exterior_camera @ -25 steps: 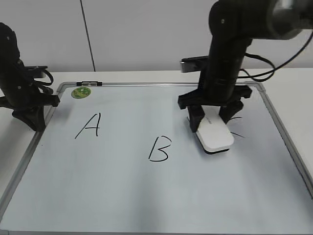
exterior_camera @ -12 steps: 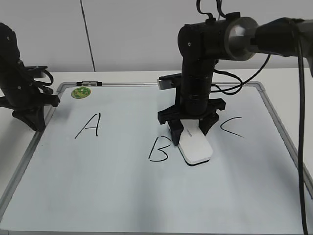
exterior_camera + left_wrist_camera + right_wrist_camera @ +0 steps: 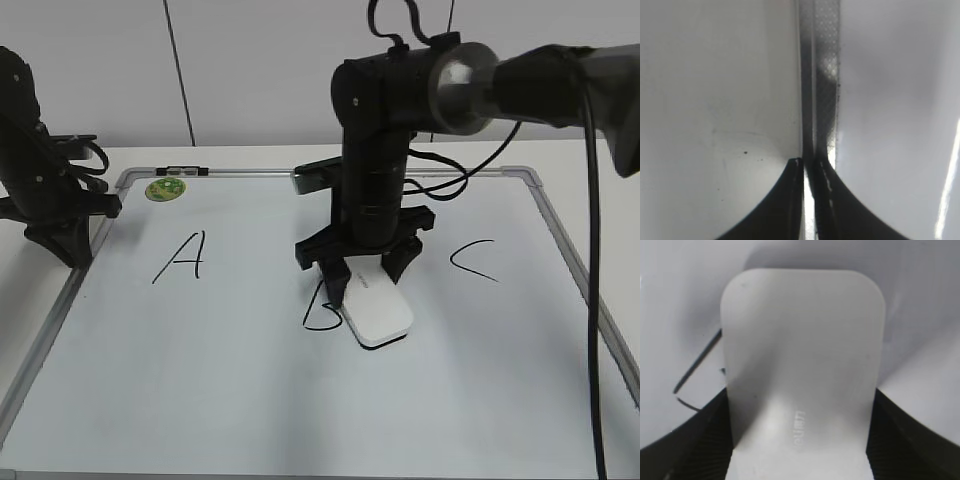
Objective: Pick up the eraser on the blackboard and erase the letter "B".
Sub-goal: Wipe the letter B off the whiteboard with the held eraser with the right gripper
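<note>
— Where the right arm bent down over the board, what did it have hold of?

— The eraser [image 3: 376, 311]. The right gripper [image 3: 366, 273] had its fingers [image 3: 332, 276] clamped on the far end of it, one on each long side. The white block lay flat on the whiteboard [image 3: 250, 400], slanting toward me and to the right. From the wrist camera the eraser [image 3: 802, 365] filled the middle of the picture, with a dark finger [image 3: 695, 440] pressed against either edge and small grey lettering near the held end.

— And the letter "B" [image 3: 322, 310]?

— Right beside it. The eraser's left edge touched or covered the right side of the letter; its left strokes and lower loop showed just clear of the block. In the wrist picture a couple of thin black strokes [image 3: 697, 367] poked out on the left of the eraser.

— The other letters?

— The "A" [image 3: 180, 256] stood well to the left, the "C" [image 3: 474, 260] to the right of the arm. A small round green magnet [image 3: 165, 189] sat near the board's far left corner.

— What about the left arm?

— The left gripper [image 3: 62, 238] hung low at the board's left edge, over the frame. Its wrist camera showed the two fingers [image 3: 785, 200] pressed together with nothing between them, right over the grey frame strip [image 3: 820, 75].
</note>
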Tool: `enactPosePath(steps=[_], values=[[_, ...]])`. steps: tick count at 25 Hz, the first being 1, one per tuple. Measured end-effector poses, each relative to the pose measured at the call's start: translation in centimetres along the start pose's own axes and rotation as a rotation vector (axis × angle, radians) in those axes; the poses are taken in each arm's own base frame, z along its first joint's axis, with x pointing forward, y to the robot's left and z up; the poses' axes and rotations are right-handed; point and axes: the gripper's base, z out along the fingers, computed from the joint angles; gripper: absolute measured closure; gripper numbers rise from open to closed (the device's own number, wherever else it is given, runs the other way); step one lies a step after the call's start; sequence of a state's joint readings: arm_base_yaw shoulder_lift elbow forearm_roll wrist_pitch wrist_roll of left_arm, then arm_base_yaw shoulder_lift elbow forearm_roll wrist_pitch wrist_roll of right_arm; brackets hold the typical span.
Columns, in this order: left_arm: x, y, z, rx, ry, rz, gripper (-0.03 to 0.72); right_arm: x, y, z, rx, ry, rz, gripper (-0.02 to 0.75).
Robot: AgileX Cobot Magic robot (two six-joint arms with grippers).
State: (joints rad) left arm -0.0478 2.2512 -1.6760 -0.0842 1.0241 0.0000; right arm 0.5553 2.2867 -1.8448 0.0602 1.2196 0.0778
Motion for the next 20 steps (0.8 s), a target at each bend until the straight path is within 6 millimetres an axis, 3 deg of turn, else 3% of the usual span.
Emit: enactPosePath(steps=[10, 20], values=[[0.0, 0.1, 0.0, 0.000, 0.000, -0.002, 0.645, 1.1, 7.1, 0.6, 0.007, -0.010, -0.170, 0.216], [0.0, 0.1, 0.0, 0.000, -0.003, -0.002, 0.646, 0.9, 6.4, 0.6, 0.071, -0.019, -0.091, 0.216]])
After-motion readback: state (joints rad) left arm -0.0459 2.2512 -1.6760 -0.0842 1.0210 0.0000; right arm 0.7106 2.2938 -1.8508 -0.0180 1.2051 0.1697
